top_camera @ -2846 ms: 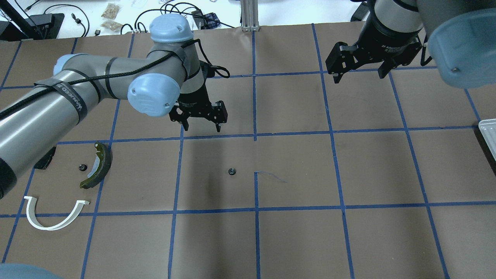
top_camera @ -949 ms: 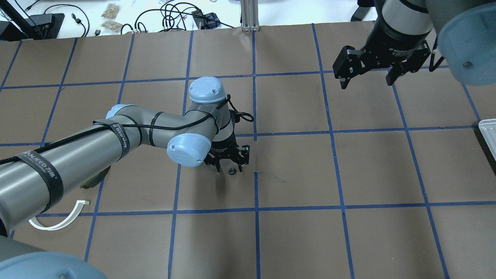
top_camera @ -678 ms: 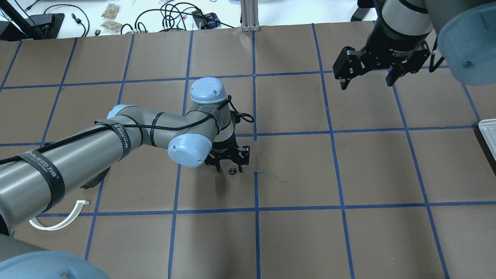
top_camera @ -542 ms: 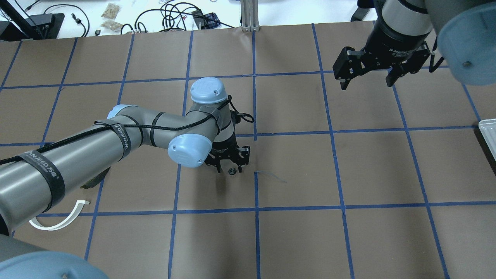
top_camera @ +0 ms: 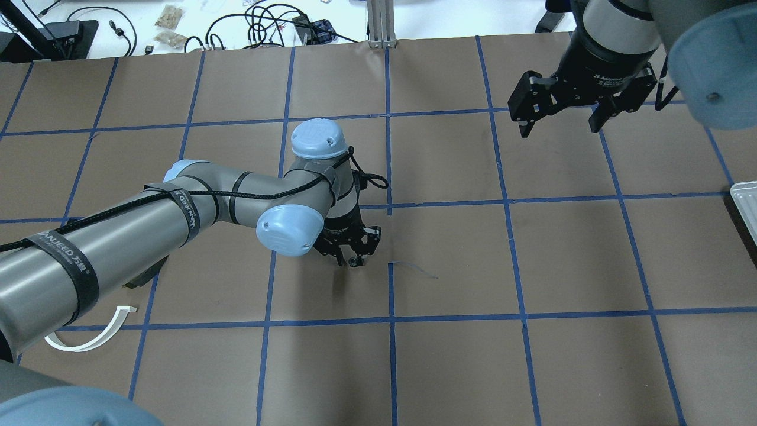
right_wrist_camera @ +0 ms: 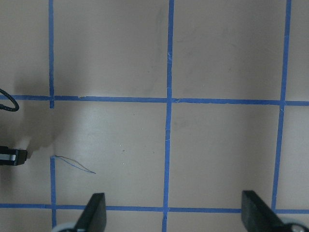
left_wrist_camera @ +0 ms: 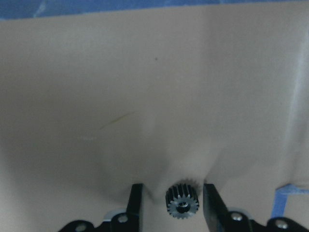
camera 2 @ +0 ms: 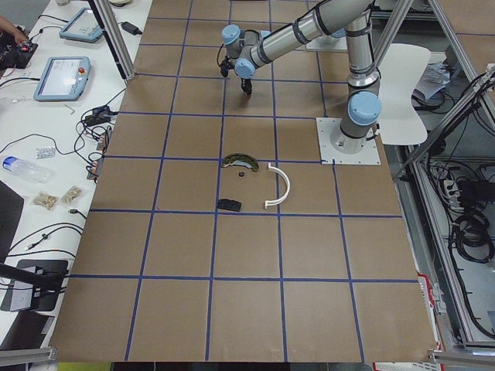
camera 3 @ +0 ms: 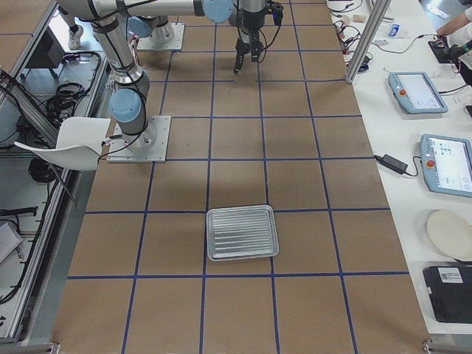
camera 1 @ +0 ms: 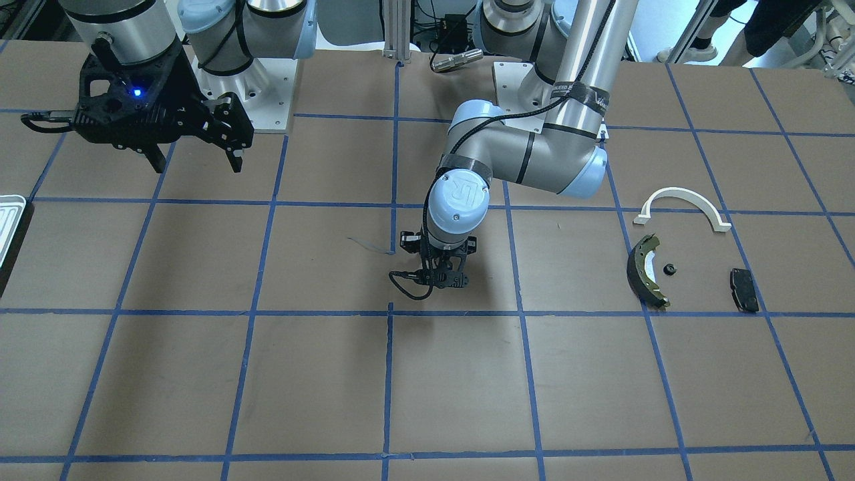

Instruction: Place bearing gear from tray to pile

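Observation:
The bearing gear (left_wrist_camera: 182,202), small, black and toothed, lies on the brown paper near the table's middle, also in the overhead view (top_camera: 354,261). My left gripper (top_camera: 352,259) is down at the table and straddles it; in the wrist view its fingers (left_wrist_camera: 136,203) are open, with a gap on the left side and close on the right. My right gripper (top_camera: 559,121) is open and empty, high at the far right. The tray (camera 3: 242,232) holds nothing. The pile has a white half-ring bracket (camera 1: 681,199), a brake shoe (camera 1: 642,270) and a black pad (camera 1: 743,288).
A second small black gear (camera 1: 666,269) lies beside the brake shoe. The tray's corner (top_camera: 746,201) shows at the table's right edge. The left arm (top_camera: 177,219) covers most of the pile in the overhead view. A thin pen mark (top_camera: 414,269) lies right of the gear.
My left arm came from the back down to the gear. In the last half second its fingers have narrowed around the gear. The right gripper has barely moved.

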